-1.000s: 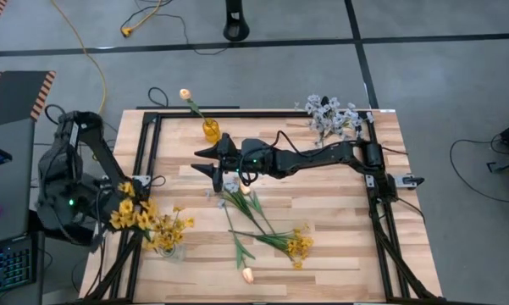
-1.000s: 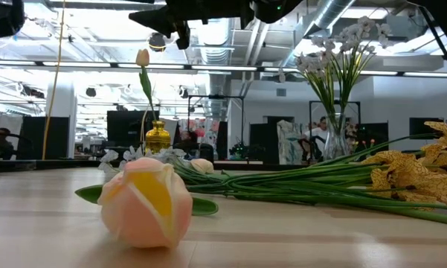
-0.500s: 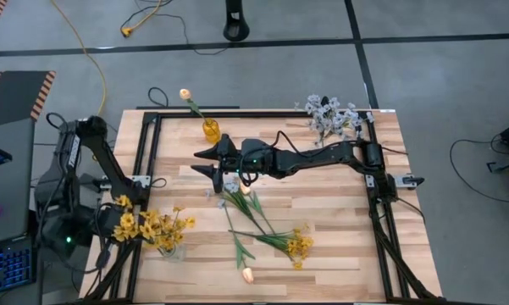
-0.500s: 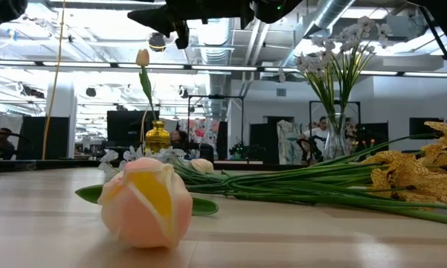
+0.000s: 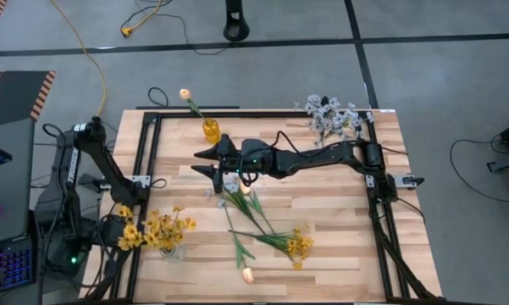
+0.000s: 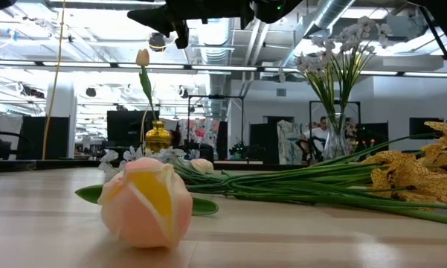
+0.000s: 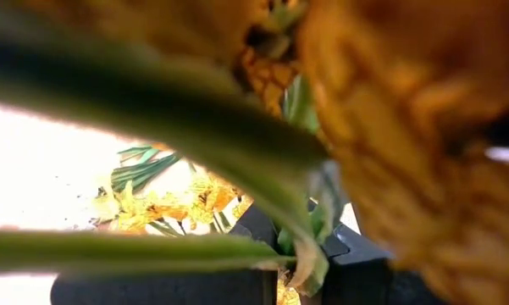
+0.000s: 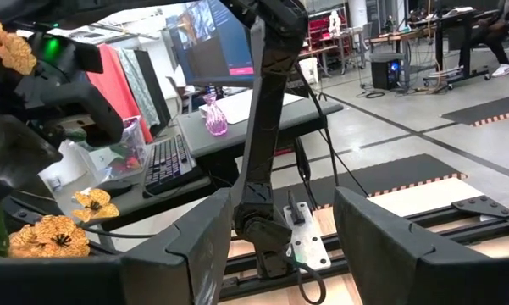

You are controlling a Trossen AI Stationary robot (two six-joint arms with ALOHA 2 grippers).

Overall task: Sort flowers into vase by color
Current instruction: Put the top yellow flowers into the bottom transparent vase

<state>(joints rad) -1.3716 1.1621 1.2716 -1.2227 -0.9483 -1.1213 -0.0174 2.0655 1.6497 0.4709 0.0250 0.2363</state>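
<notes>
Left gripper [image 5: 118, 234] first: you have it at the table's [image 5: 339, 237] left front edge, fingers clamped on a yellow sprig [image 5: 134, 230], which you are holding right beside the vase of yellow blossoms [image 5: 165, 233]; in the left wrist view that sprig's stem and petals [image 7: 390, 127] fill nearly everything. Moving right along the far edge, you see a small amber vase [image 5: 211, 130] with 1 peach tulip [image 5: 185, 94] standing in it; the low view shows the same amber vase [image 6: 157, 138] and tulip [image 6: 142, 58] upright in the background. Your right gripper [image 5: 205, 162] hangs above the table's middle, just in front of that amber vase, jaws spread wide and holding nothing; its 2 dark fingers [image 8: 203, 246] frame the right wrist view. Directly below it on the wood lies the loose pile [image 5: 250, 216]: a pale sprig [image 5: 229, 186] touching the green stems, a yellow cluster [image 5: 300, 244] at the right end, and 1 peach bud [image 5: 248, 274] near the front edge, which looms large in the low view [image 6: 145, 202]. At the far right corner you have the bunch of pale blue-white sprays [image 5: 330, 116], standing in a clear vase [image 6: 335, 135] in the low view.
</notes>
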